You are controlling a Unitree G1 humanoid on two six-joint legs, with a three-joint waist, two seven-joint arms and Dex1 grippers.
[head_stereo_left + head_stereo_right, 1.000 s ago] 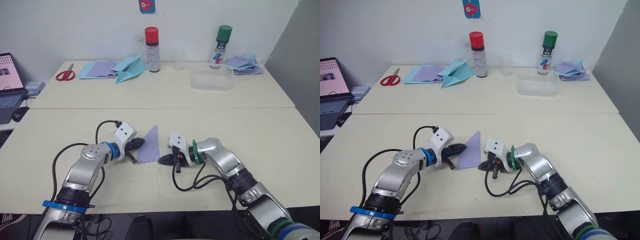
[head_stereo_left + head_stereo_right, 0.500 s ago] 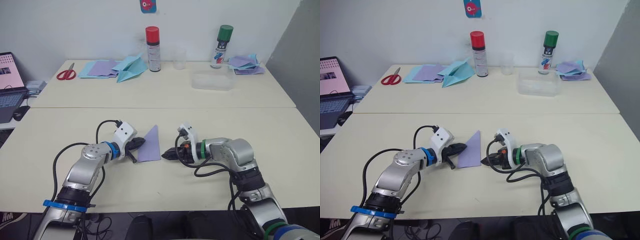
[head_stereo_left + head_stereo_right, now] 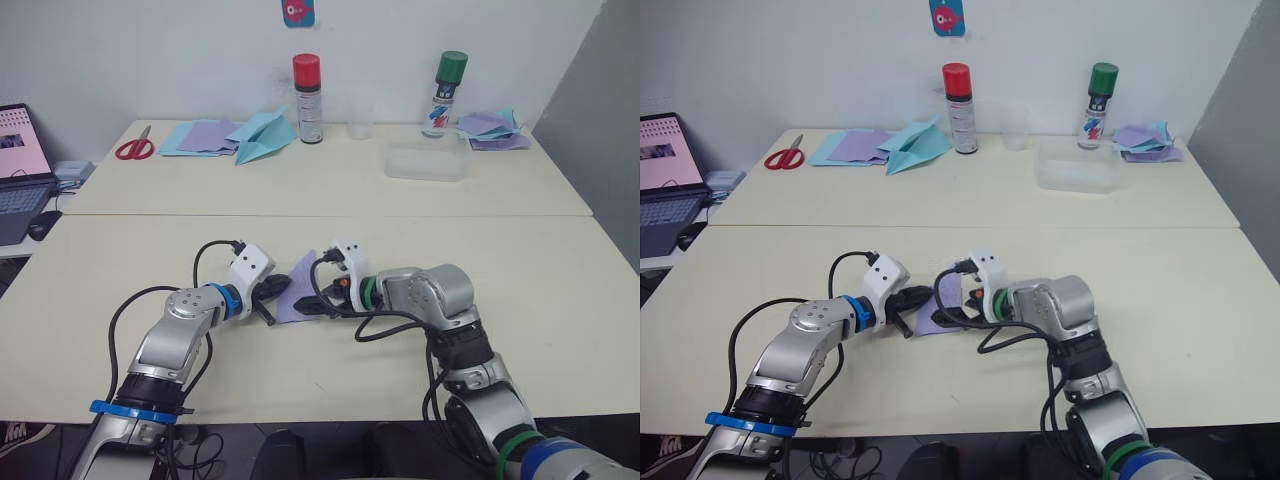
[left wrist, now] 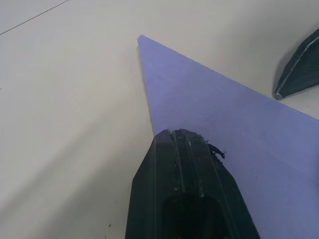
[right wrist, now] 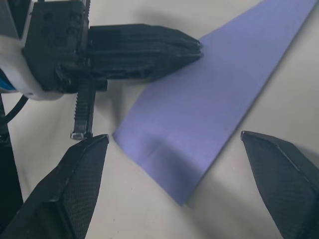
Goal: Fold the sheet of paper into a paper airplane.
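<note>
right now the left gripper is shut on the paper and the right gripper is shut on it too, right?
Not quite. The left gripper is shut on the paper, but the right gripper is open, its fingers spread either side of the paper's end, as the right wrist view shows.

Sheet of paper [image 3: 296, 292] partly hidden behind right claw [image 3: 318, 301].
</note>
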